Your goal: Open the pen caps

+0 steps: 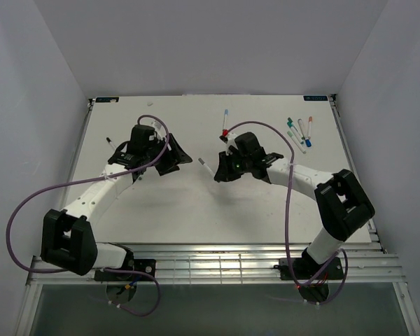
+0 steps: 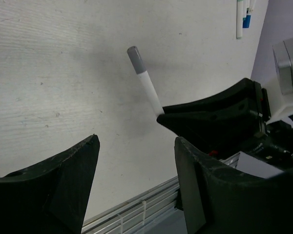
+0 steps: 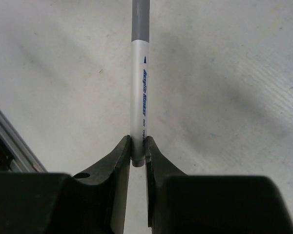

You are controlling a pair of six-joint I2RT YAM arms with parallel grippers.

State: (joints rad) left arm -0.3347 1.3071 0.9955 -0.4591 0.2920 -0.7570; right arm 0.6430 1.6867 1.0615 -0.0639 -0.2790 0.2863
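**Grey-capped pen (image 1: 206, 165) clamped in the right hand (image 1: 218, 171); left hand (image 1: 180, 159) apart, not on the grey cap (image 1: 200, 161)**

Top view: the pen is held at frame centre, the left hand just beside it; the other pens (image 1: 301, 131) lie on the desk (image 1: 161, 217), upper right, top centre and left. Left wrist view: the jaws are seen apart, the cap beyond them at upper centre (nothing gripped), so the barrel (image 2: 150, 92) might be closed on instead of the cap. Right wrist view: only the barrel's end is pinched, so the pen could be dragged out when the cap is pulled.
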